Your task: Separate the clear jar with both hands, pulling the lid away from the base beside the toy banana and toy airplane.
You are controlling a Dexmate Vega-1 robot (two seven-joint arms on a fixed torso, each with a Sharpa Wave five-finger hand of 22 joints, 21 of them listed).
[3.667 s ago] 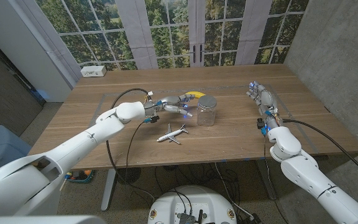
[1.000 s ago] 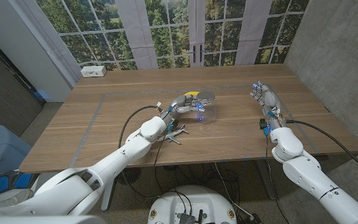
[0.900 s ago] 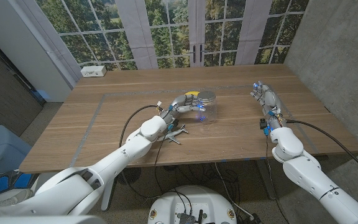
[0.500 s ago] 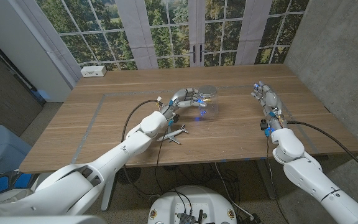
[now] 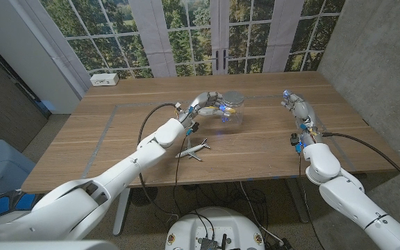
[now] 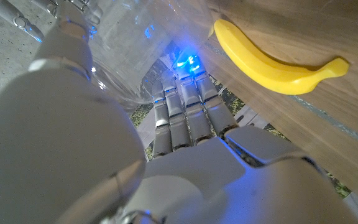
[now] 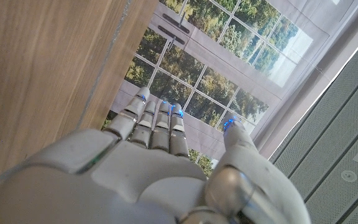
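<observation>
- Clear jar (image 5: 232,110) with grey lid (image 5: 233,98) is held up off the table; I have the left hand (image 5: 209,103) wrapped around its side, fingers gripping.
- Toy banana (image 6: 272,58) lies just beside the jar; toy airplane (image 5: 192,149) sits nearer me.
- Right hand (image 5: 296,106) holds nothing, fingers straight and loosely apart, well apart from the jar.
</observation>
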